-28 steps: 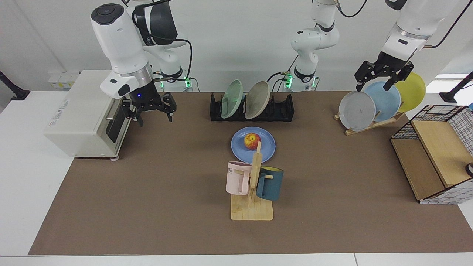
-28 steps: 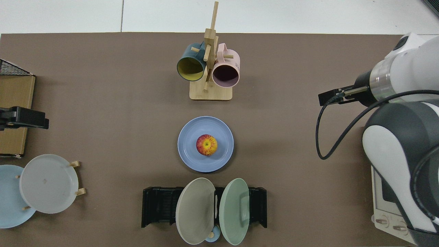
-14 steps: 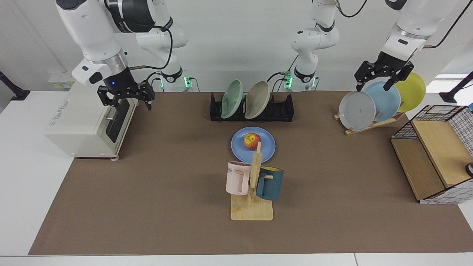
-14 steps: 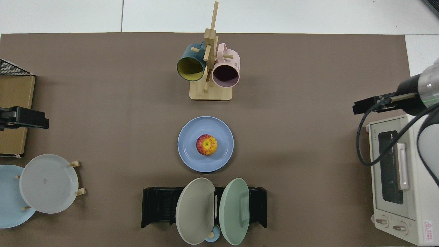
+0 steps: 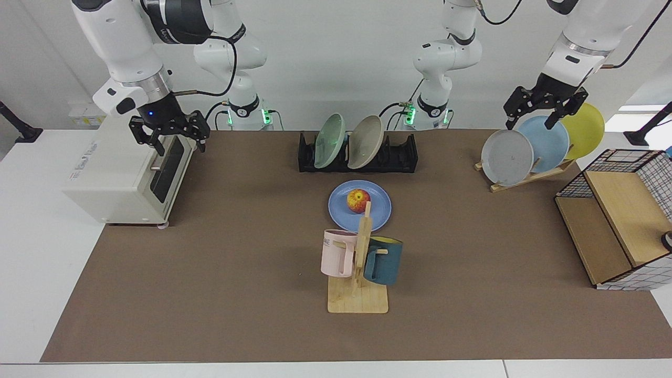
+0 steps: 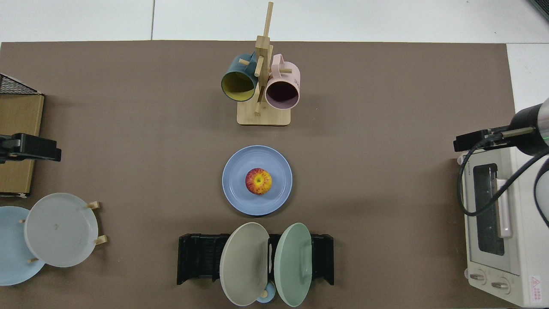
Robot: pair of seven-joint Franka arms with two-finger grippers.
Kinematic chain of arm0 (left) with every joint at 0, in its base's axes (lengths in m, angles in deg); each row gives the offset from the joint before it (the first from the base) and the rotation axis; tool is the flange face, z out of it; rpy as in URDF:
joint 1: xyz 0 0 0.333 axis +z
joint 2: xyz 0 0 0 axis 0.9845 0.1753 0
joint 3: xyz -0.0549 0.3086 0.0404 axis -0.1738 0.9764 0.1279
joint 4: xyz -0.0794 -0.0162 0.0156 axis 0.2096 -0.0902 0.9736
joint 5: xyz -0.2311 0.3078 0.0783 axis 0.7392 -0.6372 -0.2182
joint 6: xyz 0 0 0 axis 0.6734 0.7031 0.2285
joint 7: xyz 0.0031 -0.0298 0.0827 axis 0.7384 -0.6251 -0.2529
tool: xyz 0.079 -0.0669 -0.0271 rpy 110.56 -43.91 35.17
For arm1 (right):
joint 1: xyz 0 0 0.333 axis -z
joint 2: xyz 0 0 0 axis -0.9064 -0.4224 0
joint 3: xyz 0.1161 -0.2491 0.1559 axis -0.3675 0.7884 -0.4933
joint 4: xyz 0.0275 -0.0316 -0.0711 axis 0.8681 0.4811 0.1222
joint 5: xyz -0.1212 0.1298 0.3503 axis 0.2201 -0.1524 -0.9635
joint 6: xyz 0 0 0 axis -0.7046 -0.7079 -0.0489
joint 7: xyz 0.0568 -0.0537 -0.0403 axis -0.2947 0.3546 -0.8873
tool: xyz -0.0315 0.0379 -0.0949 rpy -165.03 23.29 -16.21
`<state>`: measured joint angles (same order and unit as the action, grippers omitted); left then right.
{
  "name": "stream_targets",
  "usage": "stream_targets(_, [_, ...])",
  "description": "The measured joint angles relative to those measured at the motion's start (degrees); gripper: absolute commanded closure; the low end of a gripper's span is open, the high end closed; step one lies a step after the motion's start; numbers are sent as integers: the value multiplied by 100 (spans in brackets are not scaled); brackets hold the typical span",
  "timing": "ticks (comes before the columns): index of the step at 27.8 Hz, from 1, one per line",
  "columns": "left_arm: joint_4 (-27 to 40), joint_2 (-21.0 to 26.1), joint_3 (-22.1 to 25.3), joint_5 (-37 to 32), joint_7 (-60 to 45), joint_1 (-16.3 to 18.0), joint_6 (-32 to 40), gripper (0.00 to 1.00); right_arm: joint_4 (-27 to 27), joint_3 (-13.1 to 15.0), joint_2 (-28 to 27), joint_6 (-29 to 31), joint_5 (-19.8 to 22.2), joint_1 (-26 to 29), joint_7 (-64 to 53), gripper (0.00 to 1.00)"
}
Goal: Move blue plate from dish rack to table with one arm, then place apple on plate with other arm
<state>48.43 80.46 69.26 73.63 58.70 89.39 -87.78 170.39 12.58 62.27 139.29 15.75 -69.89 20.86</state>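
The facing view looks from across the table (image 5: 31,252), raised and tilted down, taking in the whole mat with both arm bases along the upper edge. The top view looks straight down, somewhat nearer, and is turned round: the rack (image 6: 201,257) sits at its bottom centre, but at upper centre in the facing view (image 5: 399,155). Both share the plate (image 5: 375,210) (image 6: 238,193) mid-frame.

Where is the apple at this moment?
The apple sits at the middle of the blue plate, which lies flat on the table's brown mat between the dish rack and the wooden mug tree.
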Motion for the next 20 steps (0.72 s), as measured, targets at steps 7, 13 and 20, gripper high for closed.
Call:
stream_targets(7, [0, 0, 0, 0, 0, 0, 0, 0, 16, -32, 2, 19, 1, -1, 109, 0])
stream_targets(13, [0, 0, 0, 0, 0, 0, 0, 0, 16, -79, 3, 27, 17, 1, 307, 0])
stream_targets(20, [0, 0, 0, 0, 0, 0, 0, 0, 16, -105, 3, 112, 25, 14, 357, 0])
